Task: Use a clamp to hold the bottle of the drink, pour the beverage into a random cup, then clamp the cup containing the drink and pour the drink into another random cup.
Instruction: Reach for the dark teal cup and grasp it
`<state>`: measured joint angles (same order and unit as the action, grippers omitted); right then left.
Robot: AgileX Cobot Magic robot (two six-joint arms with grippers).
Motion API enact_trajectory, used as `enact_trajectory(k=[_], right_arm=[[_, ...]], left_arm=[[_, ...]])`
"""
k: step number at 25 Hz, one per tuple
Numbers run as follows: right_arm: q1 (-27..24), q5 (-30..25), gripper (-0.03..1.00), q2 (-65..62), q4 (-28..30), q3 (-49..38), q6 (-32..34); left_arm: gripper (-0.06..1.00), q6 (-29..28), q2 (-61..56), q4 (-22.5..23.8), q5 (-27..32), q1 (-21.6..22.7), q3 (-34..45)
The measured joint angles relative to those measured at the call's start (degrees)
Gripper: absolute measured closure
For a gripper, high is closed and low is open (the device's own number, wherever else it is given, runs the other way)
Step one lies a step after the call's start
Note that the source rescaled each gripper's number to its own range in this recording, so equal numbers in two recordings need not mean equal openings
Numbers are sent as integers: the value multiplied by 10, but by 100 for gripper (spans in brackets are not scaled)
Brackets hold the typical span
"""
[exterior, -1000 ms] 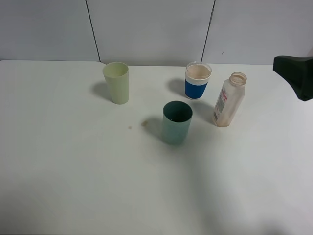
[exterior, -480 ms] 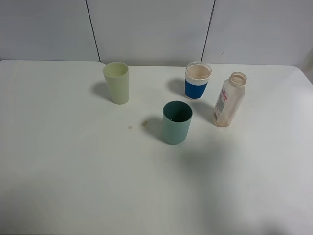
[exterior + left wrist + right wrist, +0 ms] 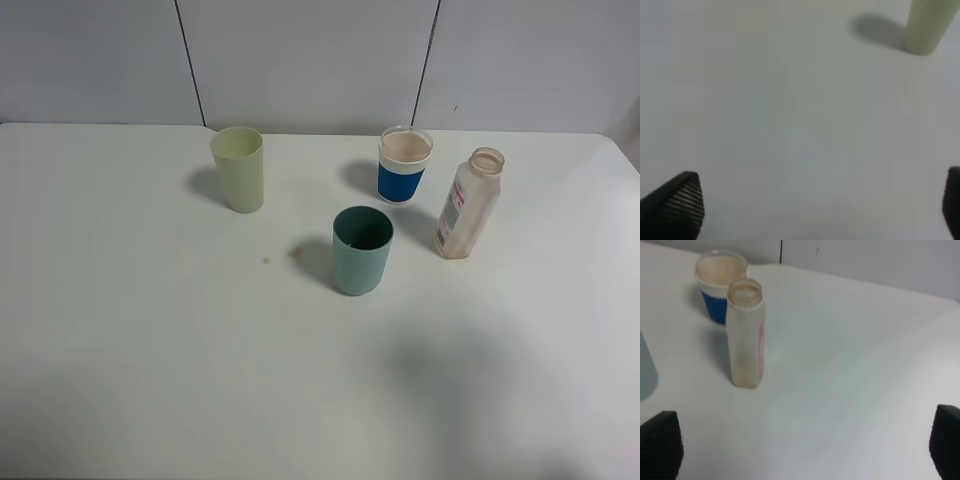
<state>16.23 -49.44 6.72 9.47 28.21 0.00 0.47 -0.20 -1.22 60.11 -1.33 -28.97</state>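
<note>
One white table [image 3: 150, 350] is seen to carry everything, with a grey panelled wall [image 3: 300, 60] behind it. Neither arm is shown in the high view. In the left wrist view, the left gripper [image 3: 817, 205] is held above bare tabletop with its jaws spread wide apart and nothing between them. The right gripper [image 3: 802, 442] is likewise spread wide and empty, and is pointed toward the bottle [image 3: 467, 205] while well apart from it.

The uncapped bottle is stood upright on the right half of the table, near the far edge. The teal-green tumbler [image 3: 361, 252] is placed upright near the middle of the table, to the left of the bottle and nearer the camera; whether liquid lies in it cannot be told. The pale yellow-green tumbler [image 3: 238, 170] is set upright, well apart to the far left. The blue-banded cup [image 3: 404, 165] is stood just beside the bottle. Two small brownish spots [image 3: 296, 252] are seen left of the teal-green tumbler.
</note>
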Motion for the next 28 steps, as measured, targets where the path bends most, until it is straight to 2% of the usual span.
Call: enact_trajectory(k=[3,8,17,28], right_arm=[[0,-5,-3,-20,-11,2,5],[0,-44,-3,-25,-30,17,15],[0,-119,-3,-30,-21,18,15],[0,-114,-3,-68,-5,3,30]], left_arm=[[5,0,0,0,0,0,0],[5,0,0,0,0,0,0],[5,0,0,0,0,0,0],[5,0,0,0,0,0,0]])
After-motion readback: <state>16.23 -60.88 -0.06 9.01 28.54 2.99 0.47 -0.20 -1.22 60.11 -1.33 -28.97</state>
